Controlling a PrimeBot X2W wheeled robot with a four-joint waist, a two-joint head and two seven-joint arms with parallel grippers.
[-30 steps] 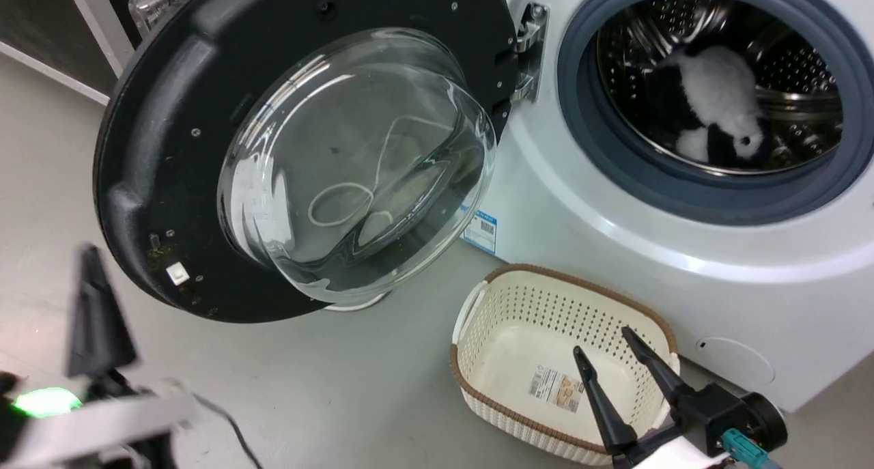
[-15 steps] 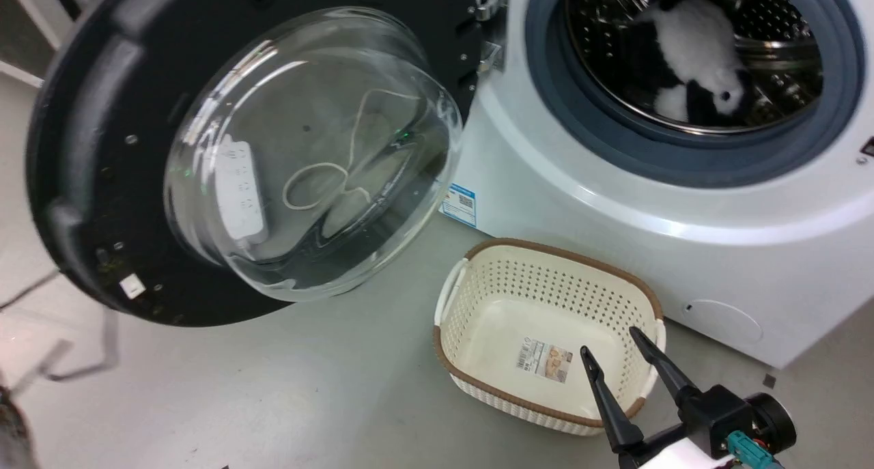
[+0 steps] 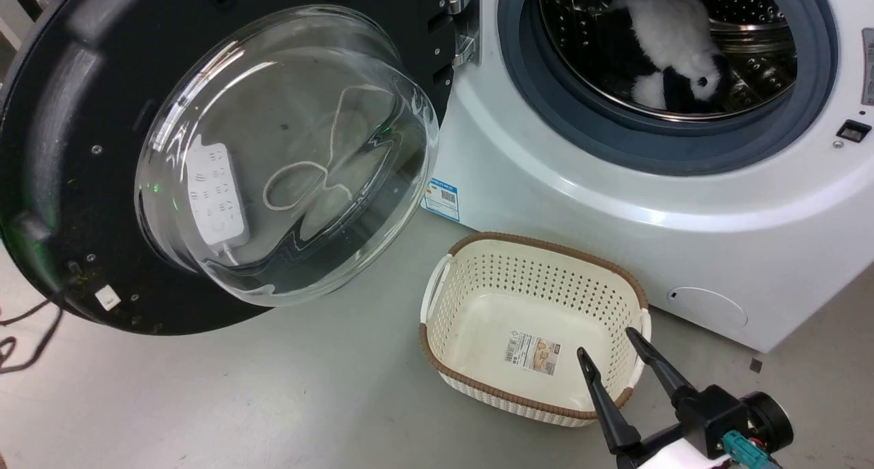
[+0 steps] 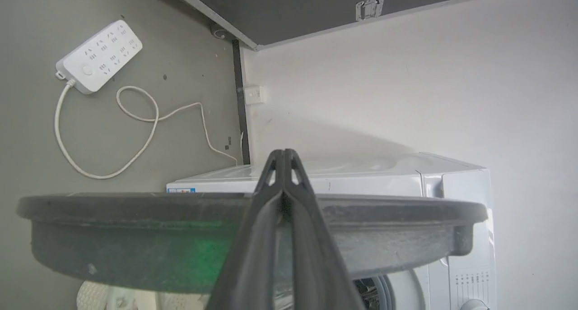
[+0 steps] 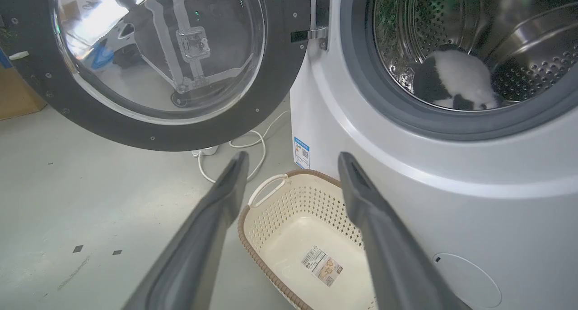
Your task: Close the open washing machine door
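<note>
Holds right hand point(image 3: 605, 341) spread wide over one cream basket point(image 3: 478, 285). Holds left hand point(image 4: 283, 153) pinched together at the black rim of one washing machine door point(image 3: 287, 155), swung wide open left of one washing machine point(image 3: 580, 203). Farther in, one plush toy point(image 3: 672, 32).

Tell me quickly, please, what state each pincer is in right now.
Left pincer: closed, fingers pressed together, holding nothing.
Right pincer: open, holding nothing.
</note>
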